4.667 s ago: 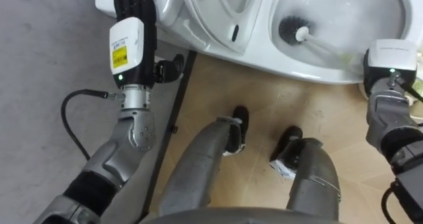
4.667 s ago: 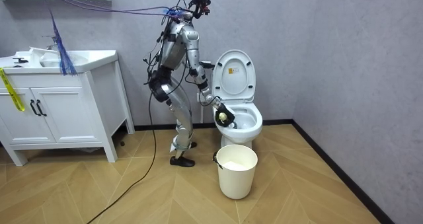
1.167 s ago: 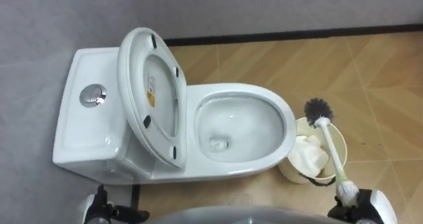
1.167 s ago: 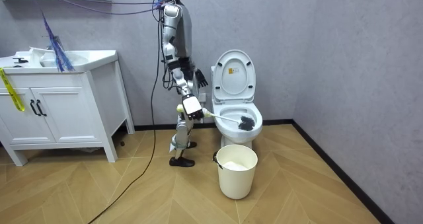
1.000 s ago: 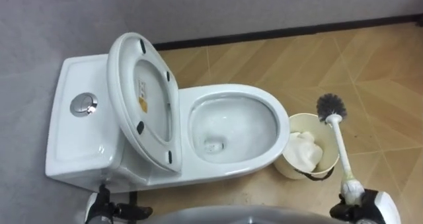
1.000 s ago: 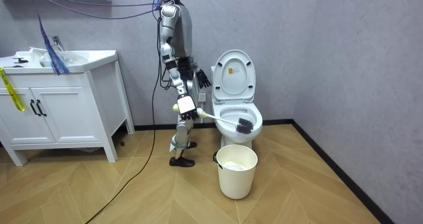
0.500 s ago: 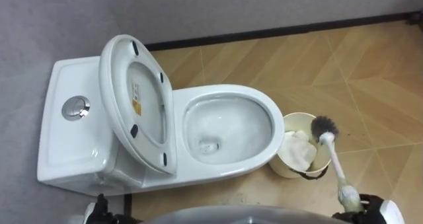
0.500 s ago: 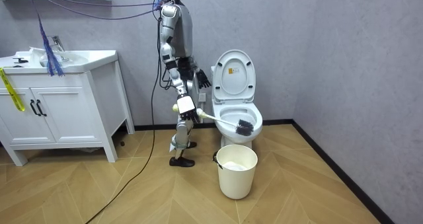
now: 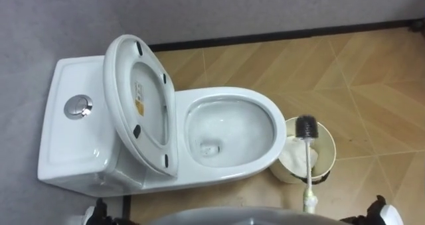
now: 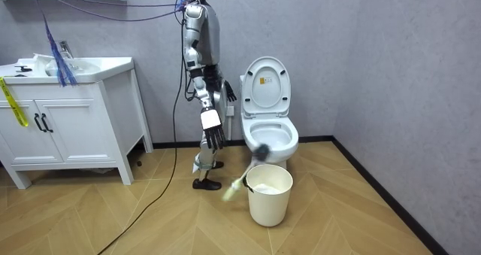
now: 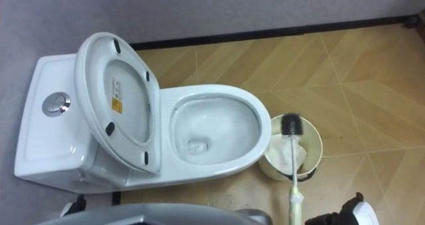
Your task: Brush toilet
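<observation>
grey textured walls (image 10: 391, 67) meet a herringbone wood floor (image 10: 135, 225) at a dark skirting board (image 9: 265, 34). a white vanity cabinet (image 10: 68, 131) with dark handles stands against the wall at the room view's left.

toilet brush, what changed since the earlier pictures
The right robot hand let go of the toilet brush and hangs open; the brush, earlier in the toilet, is now loose, head over the bin. Toilet, raised lid and bin stayed put.

Robot upright, both arms lowered.
The right robot hand (image 10: 215, 137) hangs, fingers straight; the left robot hand (image 10: 224, 86) is splayed at waist height.
</observation>
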